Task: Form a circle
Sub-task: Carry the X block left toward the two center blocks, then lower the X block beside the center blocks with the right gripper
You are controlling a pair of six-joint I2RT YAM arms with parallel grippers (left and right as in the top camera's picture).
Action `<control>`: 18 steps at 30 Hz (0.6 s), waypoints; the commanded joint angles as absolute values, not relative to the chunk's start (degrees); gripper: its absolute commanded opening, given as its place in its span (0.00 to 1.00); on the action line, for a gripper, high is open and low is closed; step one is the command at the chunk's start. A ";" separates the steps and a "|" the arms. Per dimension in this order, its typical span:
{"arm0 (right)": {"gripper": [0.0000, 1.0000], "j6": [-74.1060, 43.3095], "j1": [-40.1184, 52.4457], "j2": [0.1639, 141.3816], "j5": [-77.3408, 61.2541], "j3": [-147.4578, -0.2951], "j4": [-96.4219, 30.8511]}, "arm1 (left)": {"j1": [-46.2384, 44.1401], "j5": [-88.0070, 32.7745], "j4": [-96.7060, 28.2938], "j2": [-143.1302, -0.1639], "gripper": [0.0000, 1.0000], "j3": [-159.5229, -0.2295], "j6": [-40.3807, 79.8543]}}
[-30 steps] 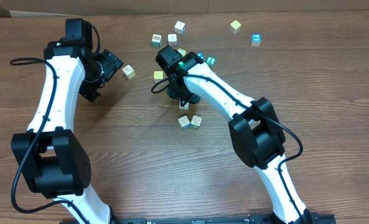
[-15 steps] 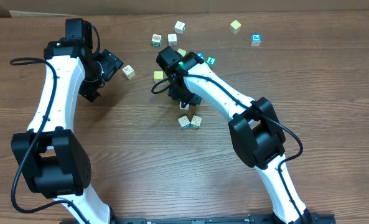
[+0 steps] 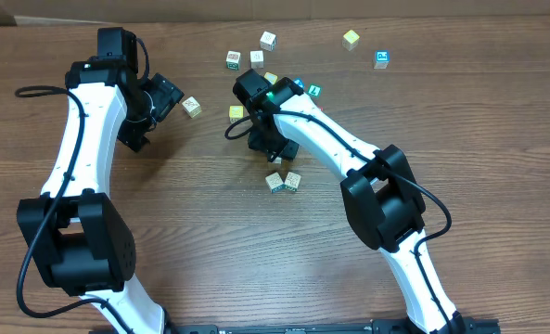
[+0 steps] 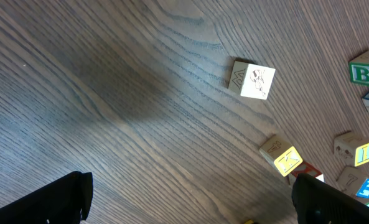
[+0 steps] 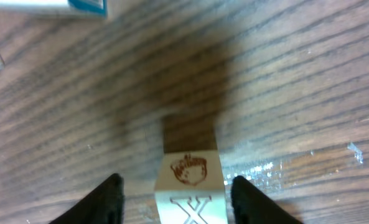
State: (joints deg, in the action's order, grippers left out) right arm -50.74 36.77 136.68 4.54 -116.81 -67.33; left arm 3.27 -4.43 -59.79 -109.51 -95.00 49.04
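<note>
In the right wrist view a cream cube (image 5: 190, 186) with a raised X and a red-brown acorn print sits on the wood between my right gripper's (image 5: 178, 202) fingers (image 5: 106, 199), a gap on each side. That gripper (image 3: 273, 147) is open, and the overhead view shows it just above two cream picture cubes (image 3: 275, 182) (image 3: 293, 180) that touch side by side. My left gripper (image 3: 156, 113) is wide open over bare wood at the left, with nothing between its fingers (image 4: 47, 202).
A cream cube (image 3: 192, 107) (image 4: 252, 79) lies just right of the left gripper. More cubes are scattered at the back: a yellow one (image 3: 236, 113), green-lettered ones (image 3: 234, 60) (image 3: 314, 90), a blue-faced one (image 3: 381, 59), and others (image 3: 268, 40) (image 3: 351, 38). The table's far edge runs behind them.
Both arms stay where they were in the overhead view. The right gripper's jaws have parted a little round the cube beneath it.
</note>
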 commanded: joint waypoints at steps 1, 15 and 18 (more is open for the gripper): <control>0.61 -47.94 35.68 136.53 7.75 -116.38 -66.32 | 3.25 -4.03 -59.77 -108.97 1.00 -95.39 47.57; 0.33 -42.00 33.78 136.53 2.15 -116.36 -65.82 | 3.25 -4.03 -59.75 -108.97 1.00 -95.39 47.57; 0.31 -42.96 33.78 136.53 1.69 -116.36 -66.50 | 3.25 -4.03 -59.75 -108.97 1.00 -95.39 47.57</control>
State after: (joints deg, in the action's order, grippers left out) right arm -42.37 33.54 136.68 3.07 -116.81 -66.08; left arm 3.27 -4.45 -59.81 -109.51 -95.00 49.04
